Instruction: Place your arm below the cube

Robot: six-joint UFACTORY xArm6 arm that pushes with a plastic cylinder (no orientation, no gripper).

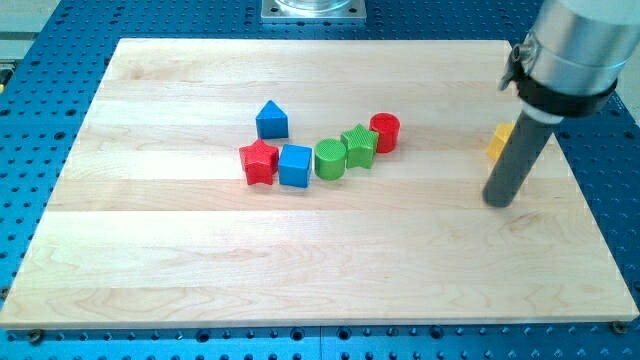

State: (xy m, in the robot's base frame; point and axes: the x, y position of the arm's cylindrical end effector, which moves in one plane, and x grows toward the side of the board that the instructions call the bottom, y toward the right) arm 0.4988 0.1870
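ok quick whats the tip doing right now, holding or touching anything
My tip: a bare rod, holding nothing, resting on the board just below the yellow block, far right of the blue cube.

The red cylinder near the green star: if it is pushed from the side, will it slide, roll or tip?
The red cylinder stands on its flat end, so it would probably slide, not roll. It looks squat, so tipping seems unlikely. It touches the green star, which would likely shift too.

One camera is looking down at a slant from above the board's (300,250) near edge, facing toward the metal mount (313,9) at the view's top. It is sitting close enough that the board nearly fills the frame, the arm's housing (575,50) being cropped above my tip (499,201).
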